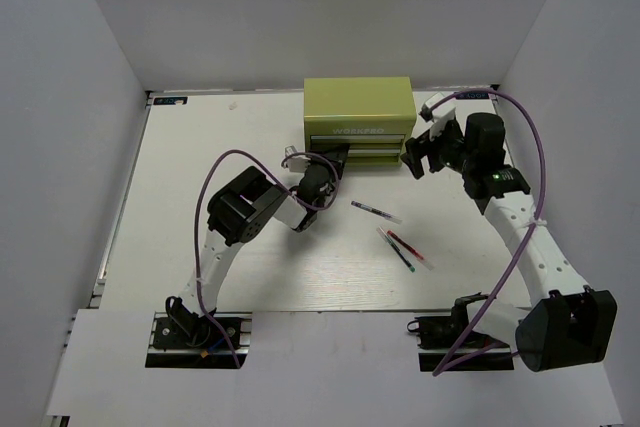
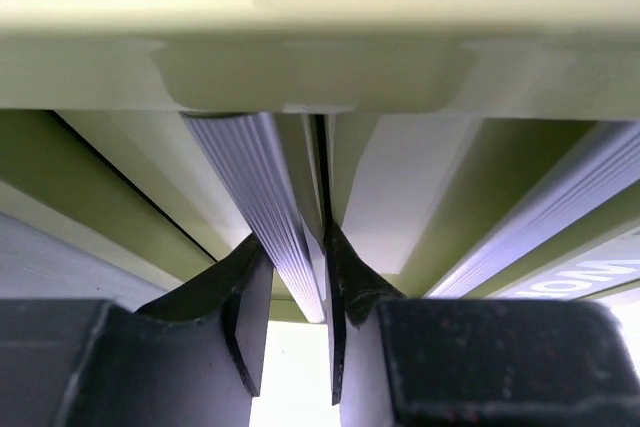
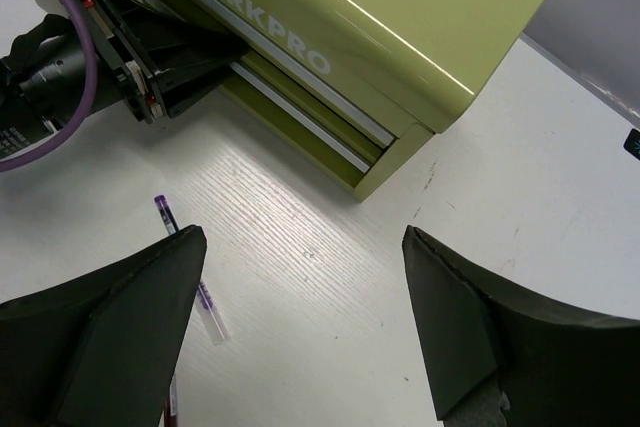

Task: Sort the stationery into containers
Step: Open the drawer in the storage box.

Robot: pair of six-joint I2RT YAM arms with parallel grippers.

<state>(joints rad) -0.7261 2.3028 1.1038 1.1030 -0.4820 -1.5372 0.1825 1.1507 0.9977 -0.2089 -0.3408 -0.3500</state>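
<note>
The olive-green tool chest (image 1: 358,107) stands at the back of the table, its two drawers facing me. My left gripper (image 1: 333,160) is at the left end of the lower drawer front. In the left wrist view the gripper (image 2: 293,237) is shut on the ribbed silver drawer handle (image 2: 262,187). Three thin pens lie on the table in front of the chest: a clear one (image 1: 375,211), a red one (image 1: 412,249) and a dark one (image 1: 393,247). My right gripper (image 1: 420,154) hovers open by the chest's right front corner (image 3: 303,237), with the clear pen (image 3: 208,304) beside its left finger.
White walls close in the table on the left, back and right. A purple cable (image 1: 225,162) loops over the left arm, and another (image 1: 530,137) runs along the right arm. The left gripper's body (image 3: 150,57) shows against the chest's drawers (image 3: 300,112) in the right wrist view.
</note>
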